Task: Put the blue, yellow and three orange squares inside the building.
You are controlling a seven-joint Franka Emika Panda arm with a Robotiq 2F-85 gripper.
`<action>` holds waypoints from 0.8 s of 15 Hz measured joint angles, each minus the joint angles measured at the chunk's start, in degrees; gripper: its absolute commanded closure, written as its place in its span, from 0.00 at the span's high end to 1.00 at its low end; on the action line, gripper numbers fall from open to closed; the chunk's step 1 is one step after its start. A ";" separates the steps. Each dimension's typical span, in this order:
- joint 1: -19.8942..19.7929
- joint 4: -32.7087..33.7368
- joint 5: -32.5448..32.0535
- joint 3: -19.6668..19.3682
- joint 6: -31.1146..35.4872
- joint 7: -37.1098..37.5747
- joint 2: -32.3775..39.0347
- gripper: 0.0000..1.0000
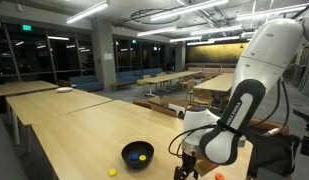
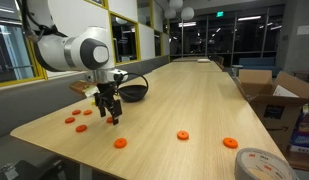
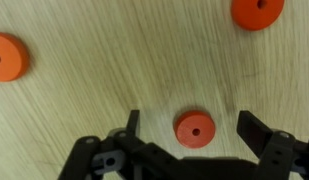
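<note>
I have the arm (image 2: 79, 50) pointing straight down; the gripper (image 3: 190, 122) hangs above one orange disc (image 3: 195, 130), jaws released, straddling it.

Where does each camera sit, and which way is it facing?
Exterior view: beside the arm, facing along the table toward the hall; the arm's white links fill the right.
Exterior view: off the table's near corner, facing the arm, gripper and scattered orange discs.
Wrist view: above the tabletop, looking down; two open fingers flank an orange disc.
Shared: both exterior views show the black bowl.
</note>
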 measured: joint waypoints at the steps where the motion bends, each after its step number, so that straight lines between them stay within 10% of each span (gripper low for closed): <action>1: 0.01 0.11 -0.26 -0.02 0.00 0.18 0.00 1.00; 2: 0.01 0.25 -0.54 -0.07 0.00 0.39 0.02 0.98; 3: 0.02 0.40 -0.87 -0.19 0.00 0.56 0.06 0.74; 12: 0.04 1.58 -3.56 -2.18 -0.03 0.93 0.95 0.23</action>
